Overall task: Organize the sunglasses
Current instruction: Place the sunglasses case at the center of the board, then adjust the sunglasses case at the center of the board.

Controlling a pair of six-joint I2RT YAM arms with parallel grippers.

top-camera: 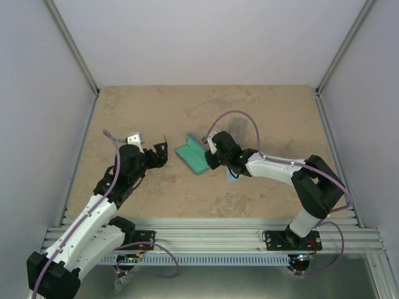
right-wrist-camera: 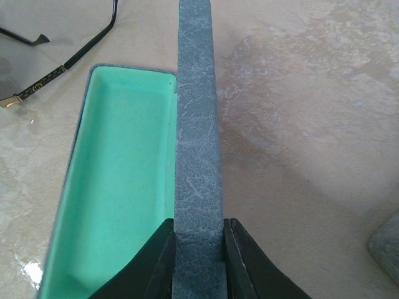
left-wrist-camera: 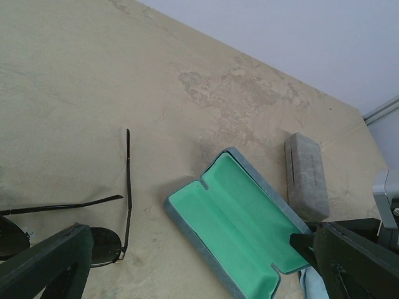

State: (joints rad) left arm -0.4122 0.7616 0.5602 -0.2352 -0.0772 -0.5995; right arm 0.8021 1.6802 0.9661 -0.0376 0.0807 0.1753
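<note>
The black sunglasses [left-wrist-camera: 103,244] lie on the table with their arms unfolded, one lens right beside my left gripper's near finger; they also show in the right wrist view [right-wrist-camera: 62,65] and the top view [top-camera: 163,148]. My left gripper [left-wrist-camera: 193,249] [top-camera: 159,154] is open wide and holds nothing. The blue-grey case [top-camera: 194,159] [left-wrist-camera: 243,218] lies open, its green lining up. My right gripper [right-wrist-camera: 198,227] [top-camera: 212,152] is shut on the case's raised lid [right-wrist-camera: 196,124] and holds it upright. The red-framed pair is out of view.
A closed grey case [top-camera: 239,128] [left-wrist-camera: 307,177] lies just behind the open case. A light blue cloth [top-camera: 232,177] [left-wrist-camera: 312,283] lies under my right wrist. White walls with metal posts bound the table on three sides.
</note>
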